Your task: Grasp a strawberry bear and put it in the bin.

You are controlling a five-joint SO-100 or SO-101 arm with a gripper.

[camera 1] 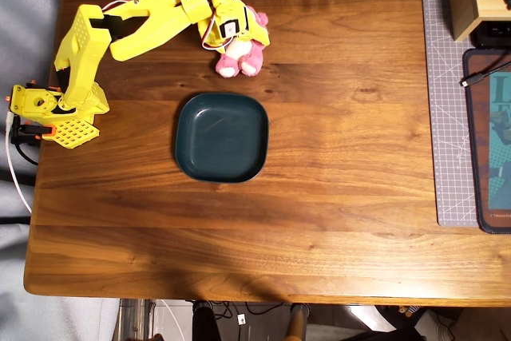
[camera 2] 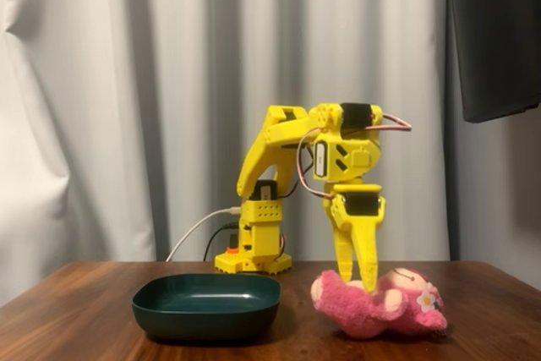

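Soft, even light; sharp focus

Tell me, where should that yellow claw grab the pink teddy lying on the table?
Probably around the soft middle of the strawberry bear, coming straight down from above. It lies on its back, belly up, with its head to the right in the fixed view, so the torso is the narrowest part. The gripper already hangs right there.
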